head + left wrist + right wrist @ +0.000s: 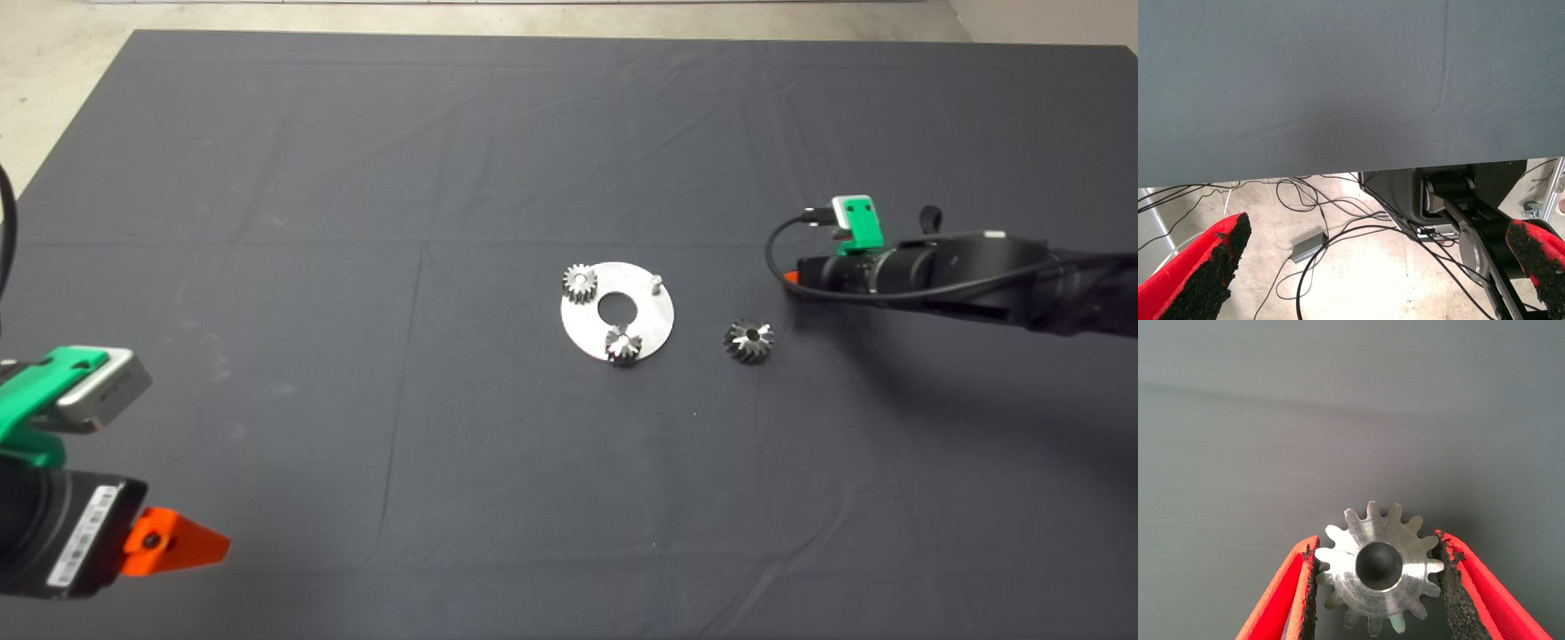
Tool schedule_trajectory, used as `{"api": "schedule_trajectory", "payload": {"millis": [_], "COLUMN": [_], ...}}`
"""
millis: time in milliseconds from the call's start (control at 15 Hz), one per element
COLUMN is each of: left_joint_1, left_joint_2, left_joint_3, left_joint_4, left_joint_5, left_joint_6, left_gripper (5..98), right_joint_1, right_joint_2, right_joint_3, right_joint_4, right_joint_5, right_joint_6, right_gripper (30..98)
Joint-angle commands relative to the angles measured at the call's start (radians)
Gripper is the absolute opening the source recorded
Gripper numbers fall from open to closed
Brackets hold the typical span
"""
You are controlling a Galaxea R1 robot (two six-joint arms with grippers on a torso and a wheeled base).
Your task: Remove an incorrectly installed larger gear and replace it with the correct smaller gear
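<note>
The larger gear [749,340], dark and cone-shaped, lies on the mat just right of the round silver plate [653,322]. My right gripper [789,277] hovers above the mat, up and to the right of that gear. In the right wrist view it [1375,537] is shut on the smaller gear [1375,570], a toothed wheel with a centre hole whose face looks pale grey here. The gripper hides this gear in the head view. My left gripper [178,542] is parked at the lower left, open and empty [1381,230].
On the plate sit a pale silver flat-toothed gear [579,283], a small shiny gear [623,345] and a bare upright peg [655,283]. The plate has a round centre hole. The left wrist view shows the mat's edge with cables [1305,207] on the floor.
</note>
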Motion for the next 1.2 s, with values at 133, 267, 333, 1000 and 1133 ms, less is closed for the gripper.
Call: {"api": "schedule_trajectory", "payload": {"millis": [133, 267, 333, 1000, 1133], "left_joint_1": [-0.01, -0.01, -0.01, -0.01, -0.01], "left_joint_2": [-0.003, -0.003, -0.003, -0.001, -0.003], "left_joint_3": [0.006, 0.006, 0.006, 0.006, 0.006], "left_joint_4": [-0.018, -0.018, -0.018, -0.019, -0.019], "left_joint_5": [0.074, 0.074, 0.074, 0.074, 0.074], "left_joint_6": [-0.003, -0.003, -0.003, -0.003, -0.003], "left_gripper": [98.2, 98.2, 98.2, 98.2, 98.2], "right_joint_1": [0.216, 0.224, 0.224, 0.215, 0.215], "right_joint_2": [0.171, 0.185, 0.195, 0.274, 0.297], "right_joint_3": [0.052, 0.093, 0.113, 0.132, 0.134], "right_joint_4": [0.179, 0.218, 0.222, 0.232, 0.227], "right_joint_5": [-0.157, -0.157, -0.158, -0.155, -0.163], "right_joint_6": [-0.086, -0.081, -0.07, -0.058, -0.058], "right_gripper": [40.8, 40.8, 40.7, 40.5, 40.6]}}
